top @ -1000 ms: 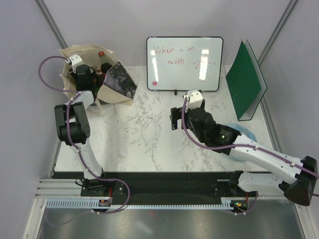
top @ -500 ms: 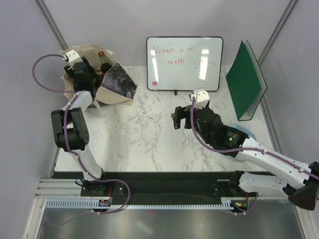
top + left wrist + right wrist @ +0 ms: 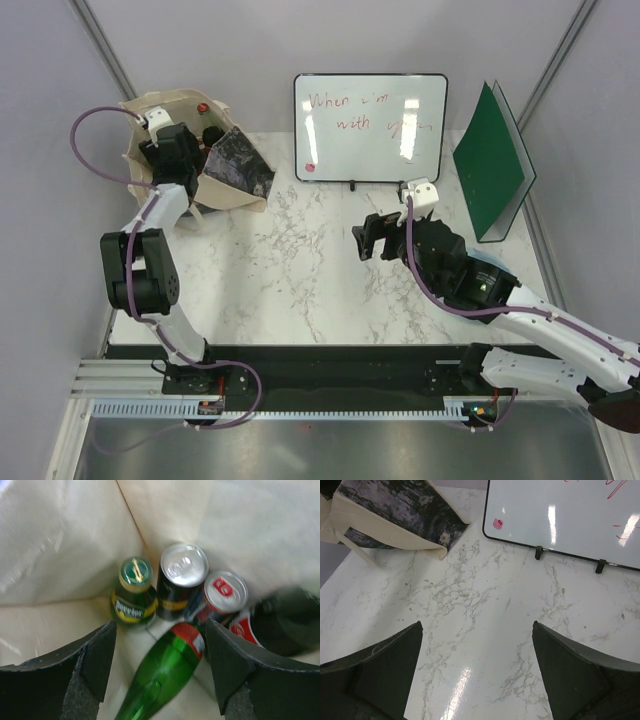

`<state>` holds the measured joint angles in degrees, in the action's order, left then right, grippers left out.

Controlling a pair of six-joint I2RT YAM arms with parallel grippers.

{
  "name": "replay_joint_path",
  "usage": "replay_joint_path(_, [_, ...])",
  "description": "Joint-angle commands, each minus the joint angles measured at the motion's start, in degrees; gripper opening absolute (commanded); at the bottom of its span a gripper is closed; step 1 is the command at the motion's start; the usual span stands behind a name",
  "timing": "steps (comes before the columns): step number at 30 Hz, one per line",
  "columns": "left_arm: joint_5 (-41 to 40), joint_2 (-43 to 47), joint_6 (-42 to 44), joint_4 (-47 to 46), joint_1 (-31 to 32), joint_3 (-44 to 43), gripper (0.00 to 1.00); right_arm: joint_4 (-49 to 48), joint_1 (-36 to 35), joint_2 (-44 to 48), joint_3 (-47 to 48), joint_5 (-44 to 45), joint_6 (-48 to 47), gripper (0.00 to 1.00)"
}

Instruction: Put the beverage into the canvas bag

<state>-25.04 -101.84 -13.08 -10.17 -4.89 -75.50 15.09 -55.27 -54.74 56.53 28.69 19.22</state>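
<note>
The left gripper (image 3: 183, 152) is seen from above at the mouth of the beige canvas bag (image 3: 140, 108), which is stood at the ten o'clock corner of the white marble table (image 3: 270, 280); its jaws cannot be judged there. The right gripper (image 3: 370, 238) is held over the marble toward three o'clock of centre, with a white rectangular whiteboard (image 3: 370, 125) propped at twelve o'clock and a green folder (image 3: 492, 165) stood at two o'clock. In the left wrist view the left gripper (image 3: 160, 630) is shown spread wide and empty inside the bag (image 3: 60, 545). On the bag's floor a green bottle with a red top (image 3: 160, 680) is laid tilted at six o'clock. Upright behind it are a green glass bottle with a yellow label (image 3: 132, 600) at eleven o'clock, a black can with a silver lid (image 3: 181, 575) at twelve and a red-and-white can (image 3: 225, 592) at one; a dark, blurred bottle (image 3: 280, 625) is seen at three. In the right wrist view the right gripper (image 3: 477, 630) is opened wide, nothing held, above the marble (image 3: 470, 595), with the bag's black print (image 3: 395, 505) at eleven o'clock and the whiteboard (image 3: 560, 515) at one.
</note>
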Motion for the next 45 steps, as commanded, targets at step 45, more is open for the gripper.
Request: replay_joint_path(45, [-10.8, 17.8, -58.3, 65.5, -1.9, -4.4, 0.79, 8.8, 0.1, 7.1, 3.8, -3.5, 3.3, 0.98])
